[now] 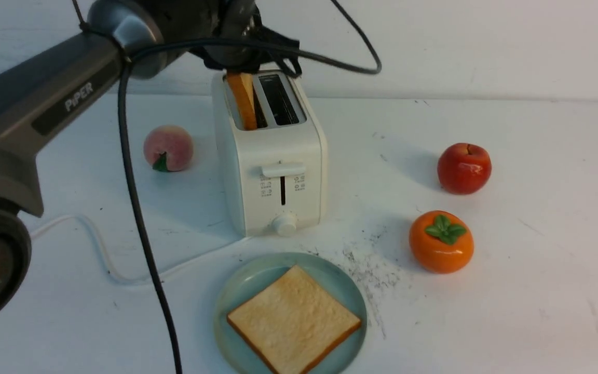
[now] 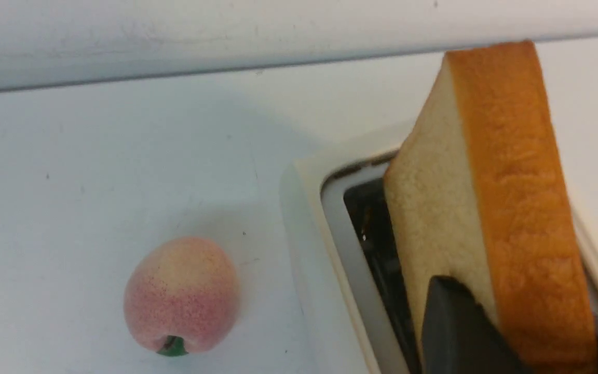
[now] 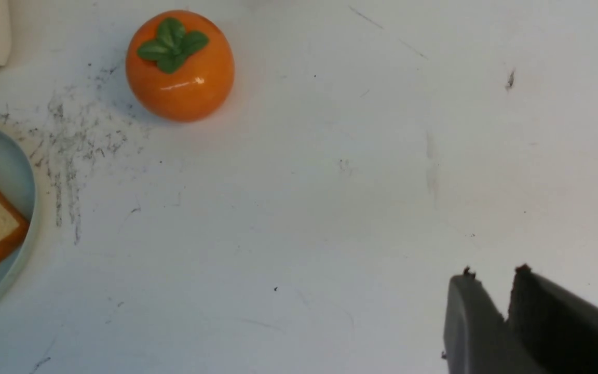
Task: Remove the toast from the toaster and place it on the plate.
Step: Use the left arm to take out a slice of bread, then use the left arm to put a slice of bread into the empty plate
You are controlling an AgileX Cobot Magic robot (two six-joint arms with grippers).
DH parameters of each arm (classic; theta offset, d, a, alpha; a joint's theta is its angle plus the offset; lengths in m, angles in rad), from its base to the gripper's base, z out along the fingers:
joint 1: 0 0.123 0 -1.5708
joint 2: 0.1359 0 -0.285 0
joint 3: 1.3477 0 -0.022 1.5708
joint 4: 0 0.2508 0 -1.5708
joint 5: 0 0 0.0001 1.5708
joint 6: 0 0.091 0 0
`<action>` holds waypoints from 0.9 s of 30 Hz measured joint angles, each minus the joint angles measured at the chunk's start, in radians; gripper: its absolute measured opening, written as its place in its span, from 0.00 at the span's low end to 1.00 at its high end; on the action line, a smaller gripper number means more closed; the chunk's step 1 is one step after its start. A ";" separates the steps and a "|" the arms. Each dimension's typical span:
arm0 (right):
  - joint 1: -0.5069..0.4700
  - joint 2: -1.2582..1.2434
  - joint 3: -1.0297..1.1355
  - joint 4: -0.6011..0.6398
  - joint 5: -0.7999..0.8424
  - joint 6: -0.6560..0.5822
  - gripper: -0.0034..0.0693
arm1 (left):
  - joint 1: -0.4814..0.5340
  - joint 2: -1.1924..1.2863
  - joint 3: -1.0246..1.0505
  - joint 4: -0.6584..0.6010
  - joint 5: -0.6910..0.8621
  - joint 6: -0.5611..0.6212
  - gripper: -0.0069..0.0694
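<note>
Count: 2 toast slices, 1 toaster (image 1: 278,176), 1 plate (image 1: 247,280), 1 peach (image 1: 168,148), 1 apple (image 1: 464,168), 1 persimmon (image 1: 440,241). Toaster sits centre of the front view: cream-white, boxy, two slots, lever and knob on the front. Upright slice (image 1: 242,98) stands in its left slot, tilted, orange crust poking out the top. Flat slice (image 1: 294,319) lies on the pale blue-green plate, bottom centre. Left arm (image 1: 44,109) reaches from the left edge to above the toaster. Left gripper (image 2: 527,306) pinches the upright slice, a finger on each face. Right gripper (image 3: 493,278): fingers almost together, gripping nothing.
</note>
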 joint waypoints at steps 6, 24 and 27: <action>0.000 0.000 0.000 0.000 0.000 0.000 0.22 | 0.000 -0.080 -0.023 -0.027 0.014 0.001 0.25; 0.000 -0.001 0.000 0.001 0.001 0.000 0.24 | -0.036 -0.459 0.310 -0.586 0.398 0.394 0.25; 0.000 -0.001 0.000 0.001 0.002 0.000 0.24 | -0.086 -0.473 0.445 -0.563 0.398 0.395 0.25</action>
